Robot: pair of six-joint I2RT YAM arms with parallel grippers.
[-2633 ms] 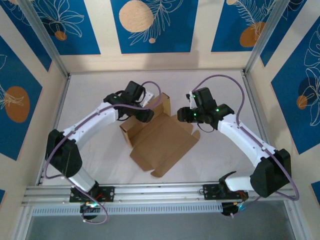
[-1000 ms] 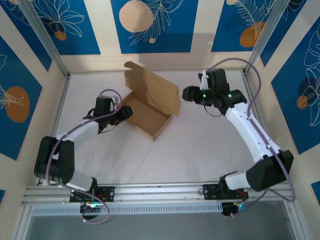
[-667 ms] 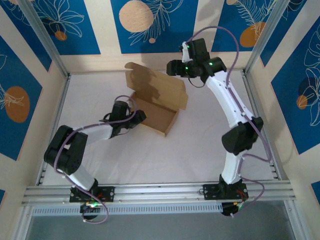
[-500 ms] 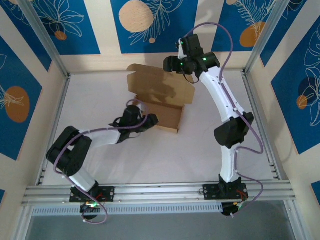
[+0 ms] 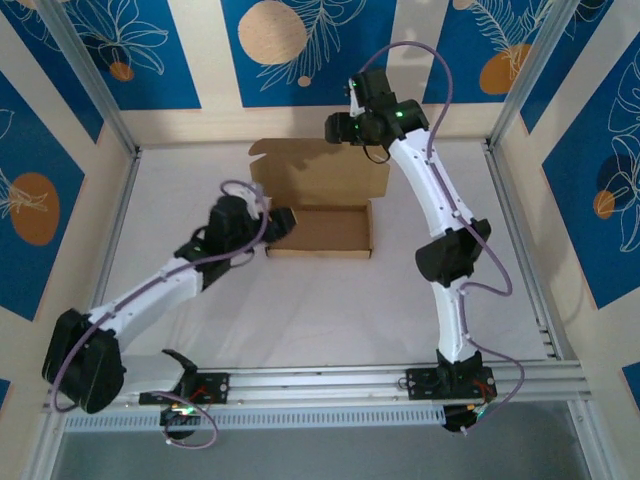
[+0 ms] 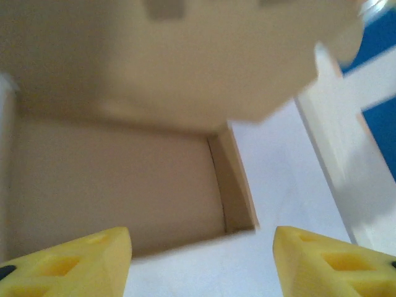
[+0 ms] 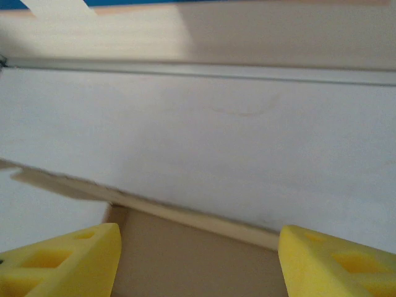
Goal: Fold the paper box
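From the top camera, I had the paper box (image 5: pixel 322 232) lying on the white table (image 5: pixel 250 310) as a shallow tray with its lid (image 5: pixel 320 178) standing up along the far wall. The tray's left end lay right at the jaws of the left gripper (image 5: pixel 278 226), which I judged was there to brace the box against sliding. The lid's top edge ran just below the right gripper (image 5: pixel 336 128), placed, I reckoned, to push the lid down over the tray.

On the left wrist camera, the yellow fingers (image 6: pixel 68 257) were spread wide and clamped on nothing. The tray lay just ahead of the jaws and between them, its nearest wall close to the tips. The tray held nothing, and the lid rose beyond it.

On the right wrist camera, the jaws also stood apart and gripped nothing. The lid's brown panel ran between and under the tips, its edge just ahead of them, with bare table beyond. Closing the lid was not yet done.
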